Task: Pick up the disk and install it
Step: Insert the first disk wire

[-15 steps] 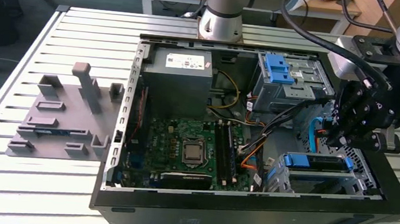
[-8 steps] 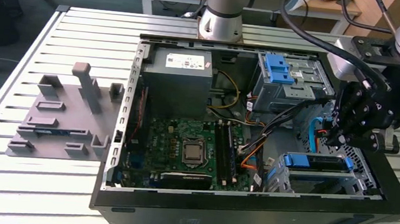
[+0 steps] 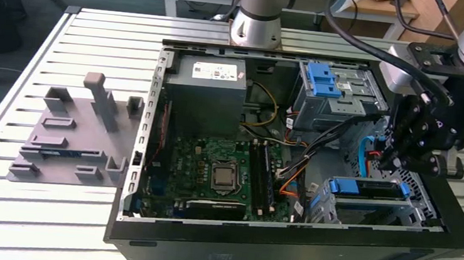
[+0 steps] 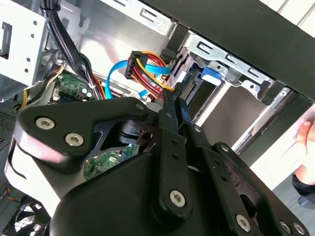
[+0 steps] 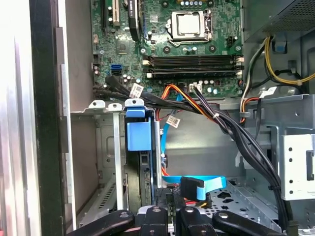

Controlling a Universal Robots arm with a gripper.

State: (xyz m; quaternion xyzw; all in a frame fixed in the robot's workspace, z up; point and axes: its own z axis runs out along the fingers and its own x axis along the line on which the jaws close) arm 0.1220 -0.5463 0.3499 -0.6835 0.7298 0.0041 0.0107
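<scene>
Since the disk [image 3: 375, 189] already sits in the cage [image 3: 414, 212] at the case's [image 3: 288, 255] near corner on the exterior view's right, its blue rails showing, the pick-up and most of the insertion look done. Whether it is fully seated cannot be told. In the first wrist view a blue cable [image 5: 197, 184] lies beside the cage, its plug apparently not joined to the disk. The gripper [image 3: 410, 161] hangs just above the cage. In the second wrist view its fingers [image 4: 172, 110] are pressed close together, with nothing visible between them.
</scene>
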